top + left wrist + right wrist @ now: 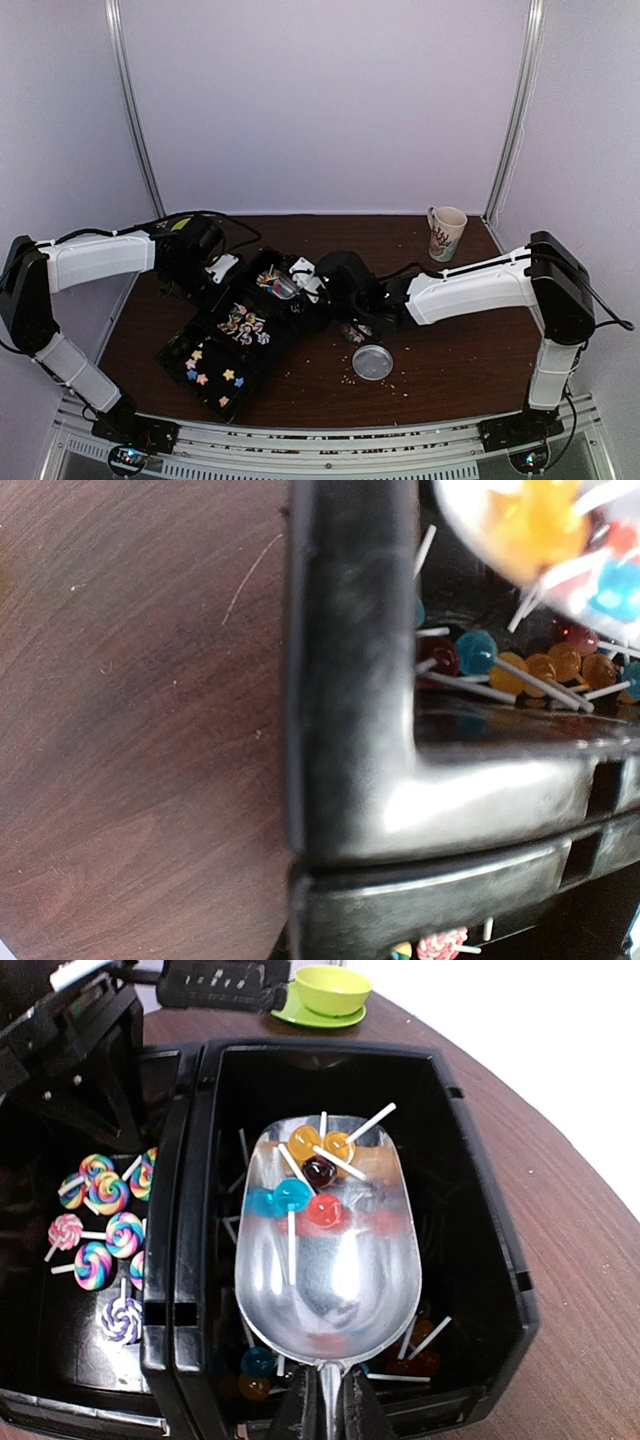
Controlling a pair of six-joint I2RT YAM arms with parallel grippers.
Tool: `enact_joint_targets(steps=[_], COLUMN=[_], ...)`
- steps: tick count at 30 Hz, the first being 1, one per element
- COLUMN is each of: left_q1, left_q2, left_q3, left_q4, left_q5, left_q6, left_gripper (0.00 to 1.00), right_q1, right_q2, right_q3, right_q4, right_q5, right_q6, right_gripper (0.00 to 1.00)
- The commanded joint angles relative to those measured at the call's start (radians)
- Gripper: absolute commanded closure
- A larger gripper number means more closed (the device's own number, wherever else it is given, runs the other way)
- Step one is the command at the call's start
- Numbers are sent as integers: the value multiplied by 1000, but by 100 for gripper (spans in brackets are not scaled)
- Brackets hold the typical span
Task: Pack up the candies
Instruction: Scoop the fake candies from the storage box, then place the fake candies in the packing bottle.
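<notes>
Transfer: my right gripper [322, 1412] clamps metal scoop [330, 1280] of round lollipops [320, 1170]; next, tip into clear jar; left gripper [225, 270] closed.

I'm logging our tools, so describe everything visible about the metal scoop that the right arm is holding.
The scoop looks like glossy silver metal, with a deep rounded bowl narrowing to a handle. The right gripper is shut on that handle. The bowl lies over an open compartment of the black bin, mouth pointing away from the wrist. It carries a few round lollipops (orange, dark red, blue, red) on white sticks. Whether it touches the bin cannot be told.
</notes>
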Motion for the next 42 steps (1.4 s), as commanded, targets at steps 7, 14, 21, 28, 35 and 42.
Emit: enact_joint_targets(steps=[7,14,21,28,35,42], left_q1=[15,18,23,30,35,40], left_q2=[-42,-42,-39,-35,-32,-35], left_q3=[43,43,43,45,48,46], left_q4=[69,68,63,60,56,54], left_q5=[55,54,50,44,34,32], left_q6=[-7,-8,-10,-13,-14,-14], left_gripper=[100,100,100,100,100,100], right_q1=[-24,-26,-32,-31,-31,-29], right_q2=[-118,-178,-258,-387,-511,-603], right_q3=[-84,-151,-176,-208,-205,-204], right_q4=[156,209,102,-130,-405,-603], right_q5=[49,73,115,134,171,210], right_q6=[33,26,2,16,46,90], right_gripper=[100,100,100,100,100,100])
